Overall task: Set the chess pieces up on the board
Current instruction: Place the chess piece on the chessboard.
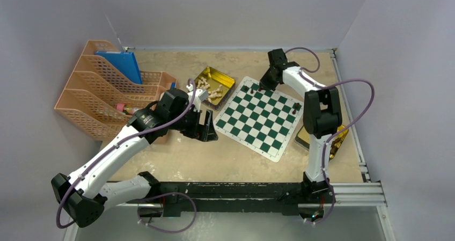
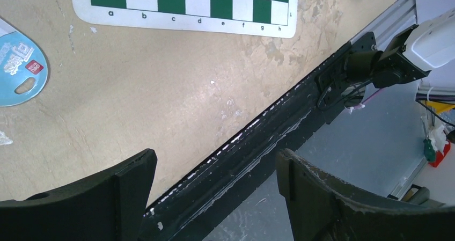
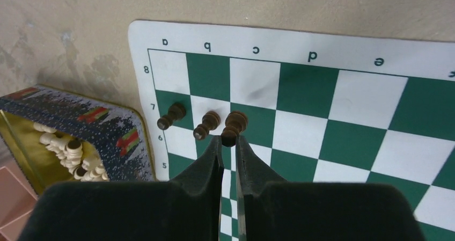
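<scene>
The green and white board (image 1: 259, 124) lies in the middle of the table. In the right wrist view three dark brown pawns stand in row 7 of the board (image 3: 359, 101): one on a7 (image 3: 170, 115), one on b7 (image 3: 207, 124) and one on c7 (image 3: 236, 122). My right gripper (image 3: 229, 140) is shut on the head of the c7 pawn, which leans towards me with its base on the board. From above, this gripper (image 1: 264, 85) sits at the board's far left corner. My left gripper (image 1: 206, 126) is open and empty, left of the board.
A gold tin (image 1: 213, 85) of pale beige pieces stands by the board's far left corner, also in the right wrist view (image 3: 64, 144). Two dark pieces stand near the board's right edge. Orange file racks (image 1: 102, 90) stand at left. A blue card (image 2: 19, 64) lies under the left wrist.
</scene>
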Robot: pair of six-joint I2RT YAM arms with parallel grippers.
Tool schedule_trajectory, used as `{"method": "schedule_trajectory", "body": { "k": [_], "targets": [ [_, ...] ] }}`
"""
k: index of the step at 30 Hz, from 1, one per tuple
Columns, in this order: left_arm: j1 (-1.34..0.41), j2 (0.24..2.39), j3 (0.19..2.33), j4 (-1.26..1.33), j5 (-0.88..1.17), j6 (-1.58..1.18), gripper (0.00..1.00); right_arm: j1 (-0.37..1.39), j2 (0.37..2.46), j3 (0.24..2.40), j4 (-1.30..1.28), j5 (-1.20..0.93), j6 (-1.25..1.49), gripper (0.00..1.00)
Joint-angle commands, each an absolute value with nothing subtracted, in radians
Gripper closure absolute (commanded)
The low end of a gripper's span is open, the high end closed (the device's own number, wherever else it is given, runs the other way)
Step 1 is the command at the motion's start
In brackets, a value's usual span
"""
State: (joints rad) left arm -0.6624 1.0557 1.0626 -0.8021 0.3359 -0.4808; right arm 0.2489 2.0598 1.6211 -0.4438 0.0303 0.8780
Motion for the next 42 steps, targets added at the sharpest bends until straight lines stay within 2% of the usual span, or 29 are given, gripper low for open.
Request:
{"method": "schedule_trajectory", "body": {
  "k": [1, 19, 32, 38, 42],
  "targets": [
    [-0.665, 1.051, 1.106, -0.801, 0.297, -0.512, 0.19, 0.258, 2.079, 1.694, -0.514, 0.049, 0.863, 0.89],
    [-0.665, 1.043, 1.077, -0.787, 0.303, -0.528, 0.19, 0.275, 2.065, 1.623, -0.501, 0.040, 0.879, 0.87],
    [-0.664, 1.031, 1.073, -0.791, 0.296, -0.511, 0.19, 0.284, 2.098, 1.648, -0.519, 0.049, 0.893, 0.86],
    [-0.664, 1.037, 1.081, -0.795, 0.291, -0.502, 0.19, 0.285, 2.106, 1.657, -0.517, 0.054, 0.897, 0.85],
    [-0.664, 1.041, 1.081, -0.793, 0.290, -0.499, 0.19, 0.286, 2.111, 1.662, -0.518, 0.056, 0.896, 0.79]
  ]
}}
